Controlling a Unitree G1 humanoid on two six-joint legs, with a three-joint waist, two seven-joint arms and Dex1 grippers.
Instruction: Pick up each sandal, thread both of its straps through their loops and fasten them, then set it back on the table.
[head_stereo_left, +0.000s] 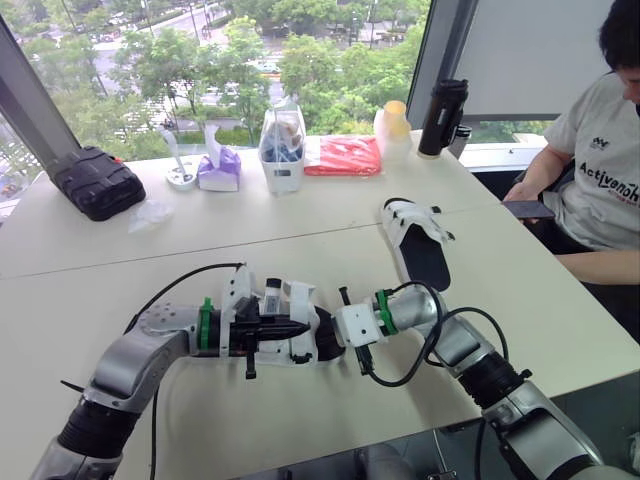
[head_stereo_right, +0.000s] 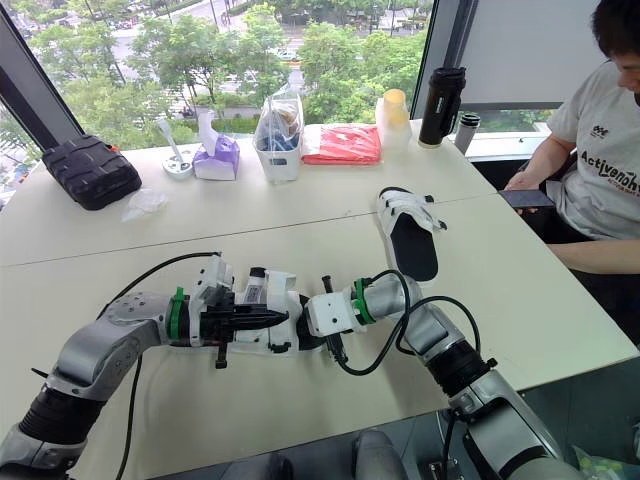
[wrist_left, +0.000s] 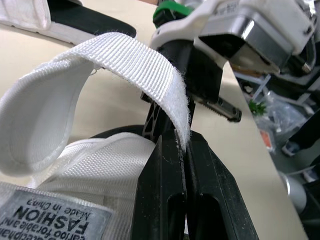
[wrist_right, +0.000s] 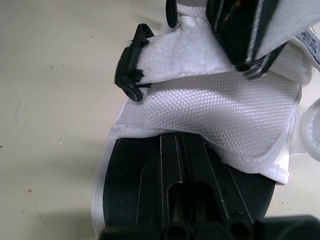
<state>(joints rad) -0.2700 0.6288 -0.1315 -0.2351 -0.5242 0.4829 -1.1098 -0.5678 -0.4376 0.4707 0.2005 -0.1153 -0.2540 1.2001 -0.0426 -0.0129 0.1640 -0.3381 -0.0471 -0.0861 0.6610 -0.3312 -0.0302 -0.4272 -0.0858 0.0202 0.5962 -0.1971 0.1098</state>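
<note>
Just robot-side of the second sandal (head_stereo_left: 420, 250), the worked sandal (wrist_right: 225, 115) is sitting between the arms. Left gripper (wrist_left: 182, 145) is pinching its white strap (wrist_left: 135, 60) tight; right gripper (wrist_right: 182, 142), fingers together, is resting inside it.

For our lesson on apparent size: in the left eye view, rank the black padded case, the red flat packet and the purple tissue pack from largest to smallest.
1. black padded case, though it lies slightly nearer the camera, which may help it.
2. red flat packet.
3. purple tissue pack.
</note>
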